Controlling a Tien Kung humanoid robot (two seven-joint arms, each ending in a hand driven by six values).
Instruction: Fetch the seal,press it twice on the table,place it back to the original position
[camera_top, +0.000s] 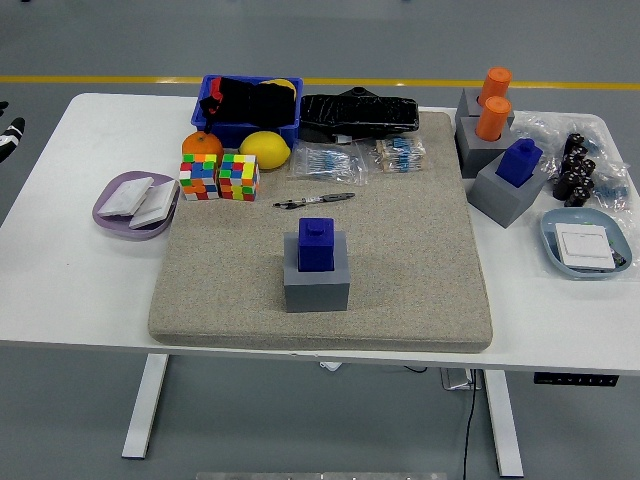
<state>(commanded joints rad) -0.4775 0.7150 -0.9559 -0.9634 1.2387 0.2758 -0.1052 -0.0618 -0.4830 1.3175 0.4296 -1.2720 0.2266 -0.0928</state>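
Head view: blue seal (317, 244) upright in grey holder (316, 283), mid beige mat (420, 260), below pen (314, 201). Only fingertips of a robot hand visible, at left edge; grasp state unknowable.

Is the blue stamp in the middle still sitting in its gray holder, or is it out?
In. The blue seal stands upright in the gray holder on the mat.

Blue square block seal with small square knob on top (317, 243), upright, seated in a grey cube-shaped holder (316, 283). Seal's lower part sits inside the holder, upper part sticks out. Holder stands on the beige fabric mat (420, 260), centre of the mat, a bit toward the near edge. Mat lies flat on the white bench (70, 270). Nothing touching the seal.
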